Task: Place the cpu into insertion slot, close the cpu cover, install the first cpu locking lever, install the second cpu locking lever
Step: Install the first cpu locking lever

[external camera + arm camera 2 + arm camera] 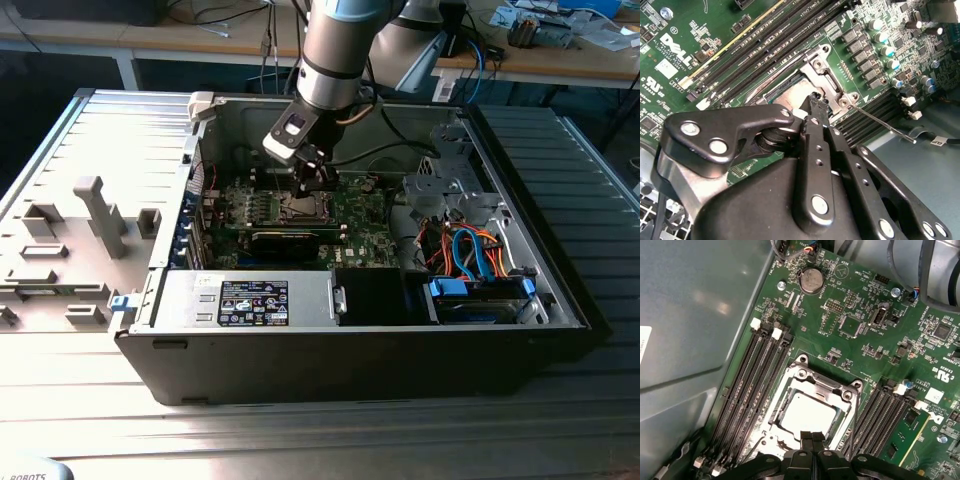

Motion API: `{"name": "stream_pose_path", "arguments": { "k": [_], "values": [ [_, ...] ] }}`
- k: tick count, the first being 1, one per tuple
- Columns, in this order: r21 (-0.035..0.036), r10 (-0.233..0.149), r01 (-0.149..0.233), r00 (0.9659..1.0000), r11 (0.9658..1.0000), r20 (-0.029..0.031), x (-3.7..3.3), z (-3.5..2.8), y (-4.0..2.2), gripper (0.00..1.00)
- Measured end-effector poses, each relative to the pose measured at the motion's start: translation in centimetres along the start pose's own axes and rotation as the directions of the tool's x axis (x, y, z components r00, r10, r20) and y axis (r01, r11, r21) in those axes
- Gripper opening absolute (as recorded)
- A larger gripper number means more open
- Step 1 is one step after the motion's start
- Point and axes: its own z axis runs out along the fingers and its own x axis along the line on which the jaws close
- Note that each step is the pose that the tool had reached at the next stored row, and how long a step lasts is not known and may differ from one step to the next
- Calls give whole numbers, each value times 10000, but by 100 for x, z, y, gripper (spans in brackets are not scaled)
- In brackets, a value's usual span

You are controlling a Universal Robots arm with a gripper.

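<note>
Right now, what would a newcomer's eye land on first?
The black hand, shut, at the edge of the insertion slot in the first wrist view, where the silver cpu sits framed by the cpu cover. In the exterior view, the arm reaches down into an open computer case.

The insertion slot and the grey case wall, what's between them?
In the first wrist view, long narrow black slots run between the insertion slot and the grey case wall.

An open black computer case is lying on the ribbed grey surface. Orange and blue cables are bunching inside at the exterior view's right; grey fixture blocks are standing outside at its left. A coin battery is sitting near long black memory slots.
</note>
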Motion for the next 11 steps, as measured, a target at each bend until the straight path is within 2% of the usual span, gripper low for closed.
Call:
{"name": "stream_pose_path", "arguments": {
  "k": [11],
  "values": [
    [42,-445,445,9990,9990,56,0,0,0,11]
  ]
}}
